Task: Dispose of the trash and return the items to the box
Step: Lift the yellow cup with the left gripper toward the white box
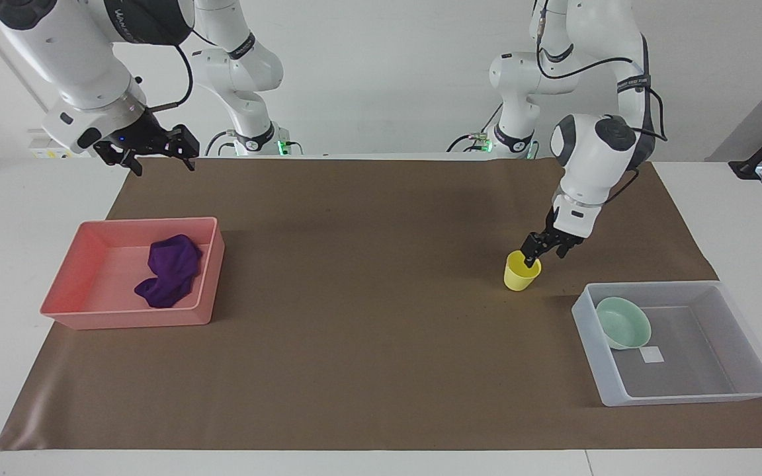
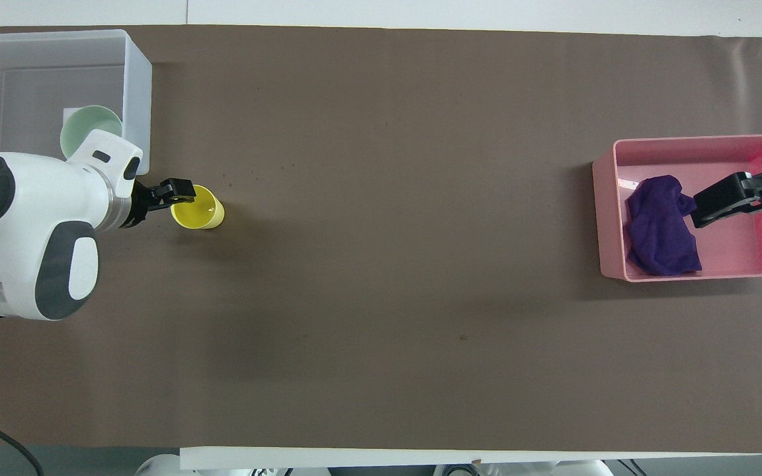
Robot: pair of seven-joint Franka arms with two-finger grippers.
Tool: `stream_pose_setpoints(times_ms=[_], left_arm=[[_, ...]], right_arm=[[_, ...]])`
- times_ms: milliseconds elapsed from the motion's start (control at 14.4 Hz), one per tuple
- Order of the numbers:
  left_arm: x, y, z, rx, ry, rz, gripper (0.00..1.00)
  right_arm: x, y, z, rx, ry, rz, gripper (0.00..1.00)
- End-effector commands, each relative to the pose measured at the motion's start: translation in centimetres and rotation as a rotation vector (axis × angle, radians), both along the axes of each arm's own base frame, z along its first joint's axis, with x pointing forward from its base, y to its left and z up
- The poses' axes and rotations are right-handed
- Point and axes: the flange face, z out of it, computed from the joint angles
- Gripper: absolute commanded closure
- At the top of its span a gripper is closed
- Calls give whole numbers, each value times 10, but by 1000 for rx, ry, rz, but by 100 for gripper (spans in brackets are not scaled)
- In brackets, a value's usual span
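The purple cloth (image 1: pixel 169 271) lies crumpled in the pink tray (image 1: pixel 123 317), also seen from overhead (image 2: pixel 660 228). The yellow cup (image 1: pixel 518 277) stands upright on the brown mat, nearer to the robots than the translucent box (image 1: pixel 685 395). The mint-green bowl (image 1: pixel 624 322) sits in the box beside a white mark (image 1: pixel 651 355). My left gripper (image 1: pixel 541 254) is down at the cup's rim with fingers apart; overhead it (image 2: pixel 179 192) meets the cup (image 2: pixel 204 213) on the box's side. My right gripper (image 1: pixel 159 158) is open, empty and raised high above the tray.
The brown mat (image 1: pixel 368 330) covers most of the white table. The pink tray (image 2: pixel 602 218) stands at the right arm's end and the box (image 2: pixel 136 99) at the left arm's end. The left arm's body covers part of the bowl (image 2: pixel 83 129) overhead.
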Motion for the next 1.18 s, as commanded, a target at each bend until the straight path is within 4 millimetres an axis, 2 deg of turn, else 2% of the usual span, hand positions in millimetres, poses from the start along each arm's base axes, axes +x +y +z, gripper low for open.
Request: stream_pose_setpoints(times_ms=[0,417,557,696,765,835,904,974,1043,1113], left_arm=[[-4,0,-8,7,-12,11,98],[-6,-5,-6,14,25,12,100],[3,-12,23,15,37,3,100],[21,-8,75,12,36,14,100],[37,1,107,5,25,33,100],[62,28,140,8,55,81,100],[94,56,163,11,86,124,100],[111,84,182,11,83,164,100],[123,127,186,10,64,225,100],[130,149,182,19,31,236,100]], right_arm=[[-21,0,-11,-1,24,31,0],[-23,3,-10,10,15,34,0],[-22,1,-8,10,4,28,0],[-17,-1,-7,11,-33,26,0],[-14,0,-5,14,-42,24,0],[-10,1,2,16,-68,27,0],[-3,2,8,17,-79,32,0],[-1,3,10,17,-79,35,0],[0,4,11,18,-81,35,0],[0,6,11,25,-81,34,0]])
